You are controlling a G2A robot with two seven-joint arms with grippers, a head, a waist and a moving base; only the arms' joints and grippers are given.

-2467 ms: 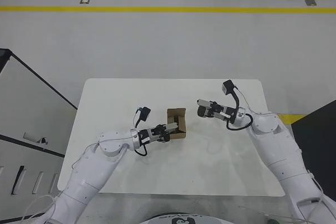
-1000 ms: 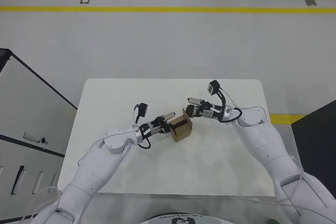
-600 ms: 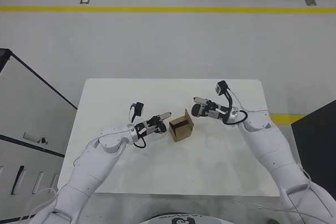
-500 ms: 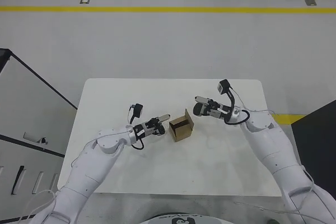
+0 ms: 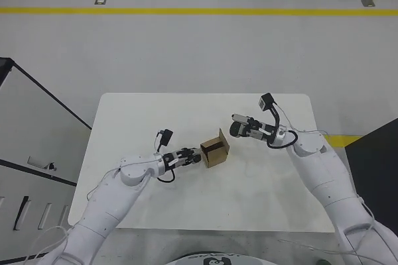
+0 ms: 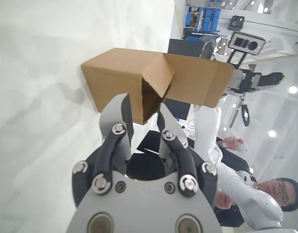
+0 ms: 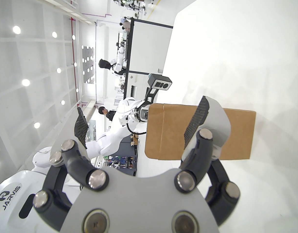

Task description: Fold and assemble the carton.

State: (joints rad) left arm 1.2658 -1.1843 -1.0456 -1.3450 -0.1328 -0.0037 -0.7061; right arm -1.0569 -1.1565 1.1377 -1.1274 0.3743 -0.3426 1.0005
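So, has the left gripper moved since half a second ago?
Yes. The left gripper shifted toward the near edge of the table, ending beside the carton.

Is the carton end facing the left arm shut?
Not fully: the brown cardboard carton shows a dark gap between flaps by the left end effector.

Left jaws narrowly parted, right jaws wide apart, tips facing inward.
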